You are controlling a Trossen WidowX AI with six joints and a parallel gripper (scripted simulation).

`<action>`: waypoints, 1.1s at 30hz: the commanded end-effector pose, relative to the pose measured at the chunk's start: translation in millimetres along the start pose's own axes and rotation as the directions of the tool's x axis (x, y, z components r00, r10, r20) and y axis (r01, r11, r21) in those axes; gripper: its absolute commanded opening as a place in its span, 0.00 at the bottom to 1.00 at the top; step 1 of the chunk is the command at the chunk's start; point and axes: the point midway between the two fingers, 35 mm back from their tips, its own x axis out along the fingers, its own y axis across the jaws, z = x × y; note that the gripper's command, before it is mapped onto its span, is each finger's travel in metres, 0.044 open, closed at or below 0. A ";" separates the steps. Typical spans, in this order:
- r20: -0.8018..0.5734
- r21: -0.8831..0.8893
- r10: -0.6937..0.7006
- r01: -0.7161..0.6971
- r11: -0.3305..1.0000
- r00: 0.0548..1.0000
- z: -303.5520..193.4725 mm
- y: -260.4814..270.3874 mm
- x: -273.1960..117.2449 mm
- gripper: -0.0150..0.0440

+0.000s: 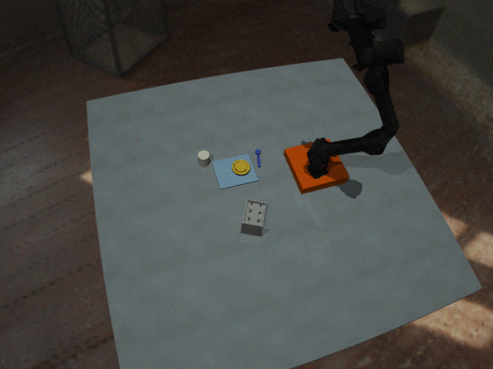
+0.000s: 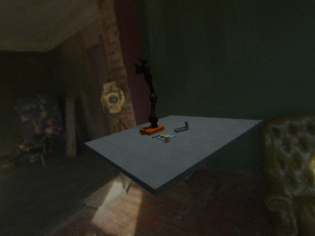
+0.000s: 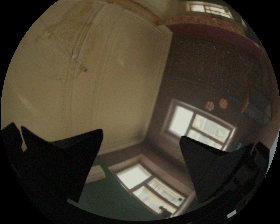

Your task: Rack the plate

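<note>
A yellow plate (image 1: 241,167) (image 2: 164,135) lies flat on the blue mat (image 1: 225,181) (image 2: 172,137). The grey dish rack (image 1: 246,229) (image 2: 181,129) stands on the table apart from the mat, with small pegs or rails on its base and a taller part at one end; its slots hold no plate. My gripper (image 1: 347,2) (image 2: 140,63) (image 3: 143,137) is open and empty, raised high above the table and far from the plate and the rack. In the wrist view only walls, ceiling and windows show between the fingers.
A white cup-like cylinder (image 1: 203,159) (image 2: 167,139) stands beside the mat. A blue spoon (image 1: 259,159) (image 2: 156,137) lies on the mat's other side, towards the orange base block (image 1: 298,166) (image 2: 146,131) under the arm. The grey table (image 1: 175,259) (image 2: 157,163) has open edges all round.
</note>
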 end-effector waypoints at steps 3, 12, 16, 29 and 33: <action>-0.099 -0.108 -0.115 0.105 0.989 0.988 -30.6 -40.5 15.4 0.93; -0.253 -0.284 -0.286 0.212 0.935 0.924 -81.7 -102.4 26.8 0.93; -0.322 -0.354 -0.349 0.230 0.907 0.880 -105.9 -127.7 27.1 0.93; -0.497 -0.595 -0.555 0.204 0.777 0.667 -177.8 -207.7 6.6 0.93; -0.536 -0.657 -0.611 0.166 0.735 0.582 -197.7 -230.4 -5.5 0.93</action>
